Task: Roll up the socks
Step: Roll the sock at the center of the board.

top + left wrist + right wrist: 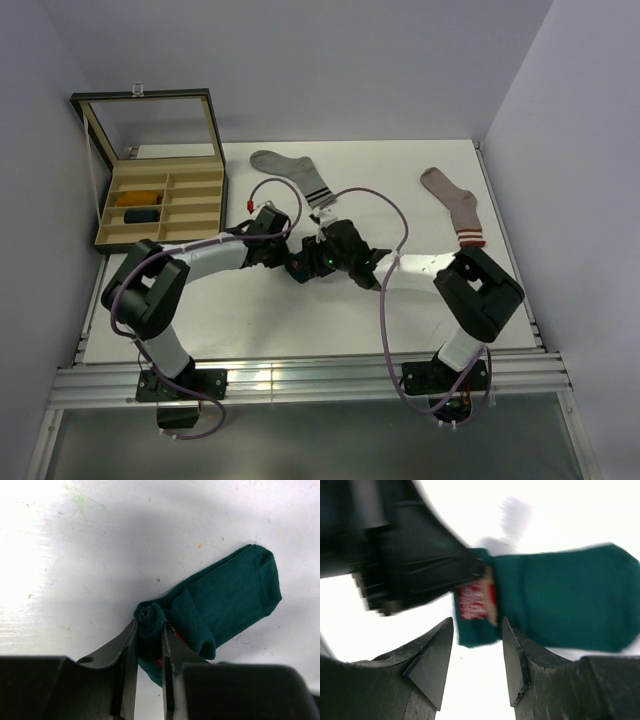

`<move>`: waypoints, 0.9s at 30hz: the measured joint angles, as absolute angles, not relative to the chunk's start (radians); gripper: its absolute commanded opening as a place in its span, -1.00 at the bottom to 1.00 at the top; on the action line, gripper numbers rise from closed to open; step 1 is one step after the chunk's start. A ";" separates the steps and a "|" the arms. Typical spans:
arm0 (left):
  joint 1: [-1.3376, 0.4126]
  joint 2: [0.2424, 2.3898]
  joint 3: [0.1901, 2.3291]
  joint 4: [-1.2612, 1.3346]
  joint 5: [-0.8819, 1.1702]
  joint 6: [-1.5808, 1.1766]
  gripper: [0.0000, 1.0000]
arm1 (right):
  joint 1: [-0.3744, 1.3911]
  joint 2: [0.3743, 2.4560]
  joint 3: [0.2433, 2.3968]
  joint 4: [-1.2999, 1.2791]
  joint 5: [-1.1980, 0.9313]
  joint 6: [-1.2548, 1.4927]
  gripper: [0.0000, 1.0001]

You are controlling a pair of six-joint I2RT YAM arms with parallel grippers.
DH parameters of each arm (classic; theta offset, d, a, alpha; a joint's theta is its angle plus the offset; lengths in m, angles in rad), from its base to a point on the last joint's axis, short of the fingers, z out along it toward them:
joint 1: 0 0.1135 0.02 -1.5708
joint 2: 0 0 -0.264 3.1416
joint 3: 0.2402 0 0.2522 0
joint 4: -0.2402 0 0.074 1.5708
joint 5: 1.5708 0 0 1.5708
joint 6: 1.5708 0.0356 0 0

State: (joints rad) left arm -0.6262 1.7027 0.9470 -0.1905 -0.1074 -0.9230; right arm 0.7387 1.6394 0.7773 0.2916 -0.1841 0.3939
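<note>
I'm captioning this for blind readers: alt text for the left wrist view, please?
The left gripper pinches the rolled-up end of a dark teal sock between its two black fingers. The rest of the sock lies flat on the white table, stretching up and right.

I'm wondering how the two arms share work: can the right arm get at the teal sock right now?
Probably yes. The right gripper is open, with the teal sock just past its fingertips. The left gripper pinches the rolled end close by, so room looks tight.
</note>
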 measured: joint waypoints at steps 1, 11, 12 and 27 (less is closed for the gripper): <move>-0.626 1.708 0.957 -0.203 -0.107 -0.916 -0.77 | 0.769 1.638 0.777 0.300 -0.144 0.375 0.03; -0.627 1.735 1.005 -0.255 -0.101 -0.884 -0.74 | 0.948 1.689 0.784 0.348 0.133 0.223 -0.01; -0.627 1.737 1.007 -0.258 -0.101 -0.883 -0.74 | 0.954 1.703 0.787 0.349 0.150 0.213 -0.03; -0.623 1.745 1.015 -0.264 -0.091 -0.868 0.52 | 0.968 1.761 0.818 0.337 0.193 0.196 -1.00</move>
State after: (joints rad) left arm -0.6231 1.7447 1.0145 -0.2638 -0.0910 -0.8680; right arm 0.9676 1.7615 0.8185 0.3367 0.1928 0.1955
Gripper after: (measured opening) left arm 0.652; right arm 0.031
